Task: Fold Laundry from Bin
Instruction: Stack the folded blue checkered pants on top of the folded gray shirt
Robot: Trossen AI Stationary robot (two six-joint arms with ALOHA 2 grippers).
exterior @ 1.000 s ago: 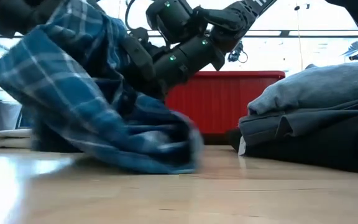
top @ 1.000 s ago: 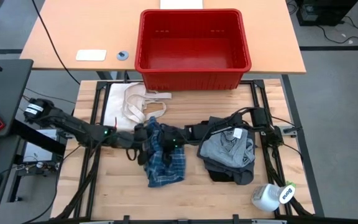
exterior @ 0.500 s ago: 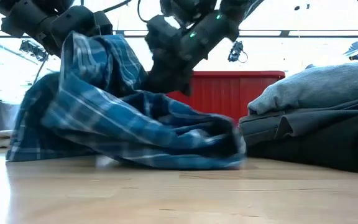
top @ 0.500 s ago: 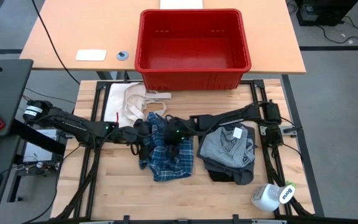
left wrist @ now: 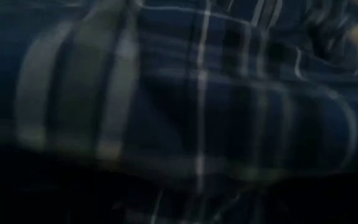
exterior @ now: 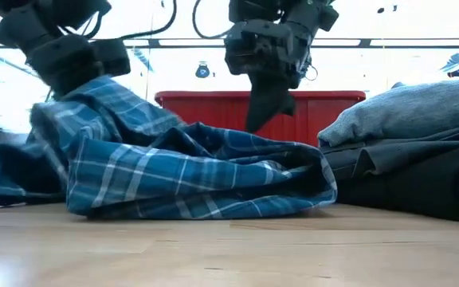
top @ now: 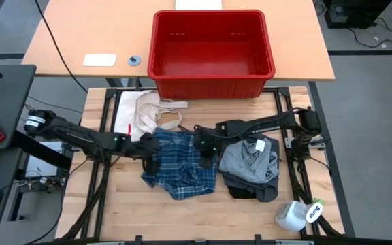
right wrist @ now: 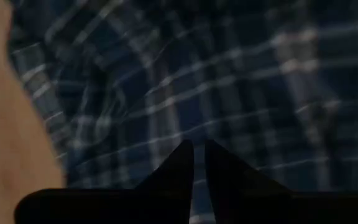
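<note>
The blue-and-white plaid shirt (top: 179, 169) lies crumpled on the wooden table, and its left part is humped up (exterior: 94, 88). My left gripper (top: 150, 155) is open at that left edge, and plaid cloth fills its wrist view (left wrist: 197, 93). My right gripper (top: 205, 146) is shut, points down and hangs just above the shirt's right part (exterior: 253, 119), with nothing between its fingertips (right wrist: 196, 149). The red bin (top: 213, 75) stands beyond the table's far edge. Folded grey and dark garments (top: 250, 167) are stacked to the shirt's right. My left gripper stands open in the shirt's humped left part (exterior: 94, 88), coming slanting down from the table's left. The cloth hides its fingertips, so I cannot tell what they touch. That part reaches up to the gripper, and the rest of the shirt lies on the table.
A cream-white cloth with strap loops (top: 152, 112) lies at the table's far left. A white spray bottle (top: 298, 214) lies at the near right corner. The garment stack (exterior: 405, 151) sits close against the shirt's right edge. Bare wood shows along the near edge.
My right gripper has risen off the shirt, moved toward the table's right and far side, and tipped to point more steeply down. The shirt, a tall bunched heap before, has spread out wider and lower, and its right edge now reaches the garment stack.
</note>
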